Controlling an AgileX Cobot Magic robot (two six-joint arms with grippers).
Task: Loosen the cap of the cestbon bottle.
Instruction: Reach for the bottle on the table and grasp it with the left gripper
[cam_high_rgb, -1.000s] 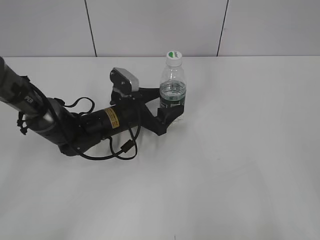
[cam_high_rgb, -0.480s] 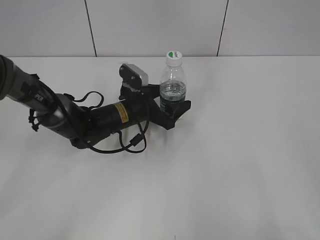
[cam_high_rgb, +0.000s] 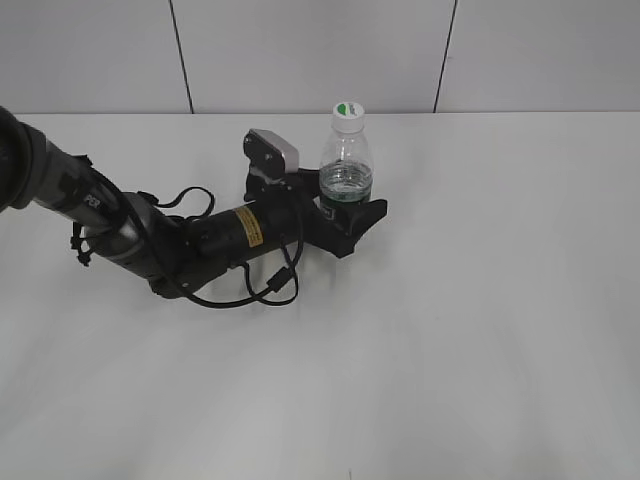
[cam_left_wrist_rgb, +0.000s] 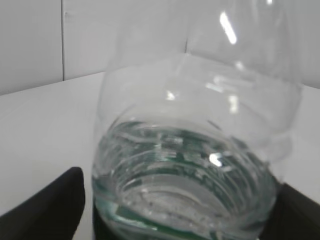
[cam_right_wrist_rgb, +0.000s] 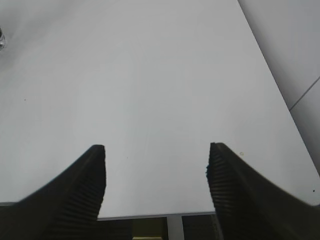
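Note:
The cestbon bottle (cam_high_rgb: 346, 165) stands upright at the back middle of the white table (cam_high_rgb: 480, 300), with its white cap (cam_high_rgb: 348, 109), green-marked, on top. My left gripper (cam_high_rgb: 340, 205) lies low on the table, one black finger on each side of the bottle's green label band. In the left wrist view the bottle (cam_left_wrist_rgb: 190, 165) fills the space between the fingers (cam_left_wrist_rgb: 180, 210), and a thin gap shows at the left finger. The cap is out of that view. My right gripper (cam_right_wrist_rgb: 156, 175) is open and empty over bare table near an edge. It does not show in the exterior view.
The left arm with its looped black cables (cam_high_rgb: 250, 290) lies across the left part of the table. A grey panelled wall (cam_high_rgb: 300, 50) runs behind the table. In the right wrist view the table's edge (cam_right_wrist_rgb: 165, 216) is just below the fingers.
My left arm has slid forward and to the right, so its fingers now sit further round the bottle. The bottle has stayed upright in the same place.

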